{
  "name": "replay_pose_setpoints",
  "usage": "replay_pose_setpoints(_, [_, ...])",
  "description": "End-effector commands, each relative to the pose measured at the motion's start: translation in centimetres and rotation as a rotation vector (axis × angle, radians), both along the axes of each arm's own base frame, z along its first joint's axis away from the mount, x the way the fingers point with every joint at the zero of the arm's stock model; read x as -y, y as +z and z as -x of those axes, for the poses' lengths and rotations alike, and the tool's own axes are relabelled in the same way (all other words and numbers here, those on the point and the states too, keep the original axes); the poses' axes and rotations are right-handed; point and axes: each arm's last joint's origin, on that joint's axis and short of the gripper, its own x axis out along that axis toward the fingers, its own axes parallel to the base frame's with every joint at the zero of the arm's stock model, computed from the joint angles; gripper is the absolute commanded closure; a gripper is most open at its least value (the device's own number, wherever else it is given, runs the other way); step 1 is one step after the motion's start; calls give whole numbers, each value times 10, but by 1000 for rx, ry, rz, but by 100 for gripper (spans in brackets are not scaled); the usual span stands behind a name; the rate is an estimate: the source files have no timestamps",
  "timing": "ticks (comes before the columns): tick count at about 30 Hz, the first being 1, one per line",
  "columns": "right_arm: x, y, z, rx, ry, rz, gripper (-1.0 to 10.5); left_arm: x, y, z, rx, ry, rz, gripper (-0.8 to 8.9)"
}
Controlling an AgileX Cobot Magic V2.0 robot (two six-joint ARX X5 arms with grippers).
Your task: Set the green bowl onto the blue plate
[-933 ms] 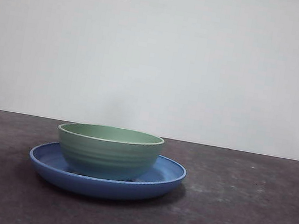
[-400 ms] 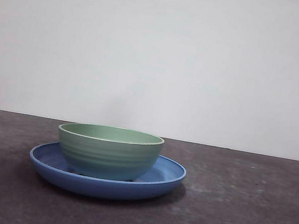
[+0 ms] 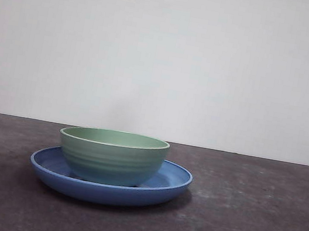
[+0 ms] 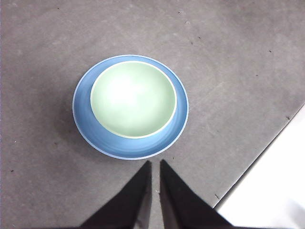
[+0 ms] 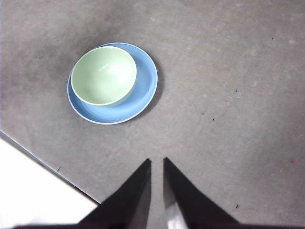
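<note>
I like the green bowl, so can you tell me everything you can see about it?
The green bowl is round, pale sage green and glossy, with faint ridges running around its outside and a lighter rim. It looks empty inside. It stands upright on the blue plate, which is wider, and it sits off-centre there, closer to one side of the plate's rim. Only the plate touches it. Both grippers are held away above the table, neither touching the bowl.
</note>
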Motion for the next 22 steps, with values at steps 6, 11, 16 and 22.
replay_pose_setpoints(6, [1,1,2,-19,6,17,910,-3,-1,-1,51,24,41,786])
replay_pose_setpoints(11, [1,1,2,-19,6,17,910,-14,-39,-8,216,108,143,786])
replay_pose_setpoints(16, [1,1,2,-18,6,16,910,-38,-93,-3,386,247,216,786])
replay_pose_setpoints(22, [1,1,2,-18,6,16,910,-63,-155,11,490,435,284,786])
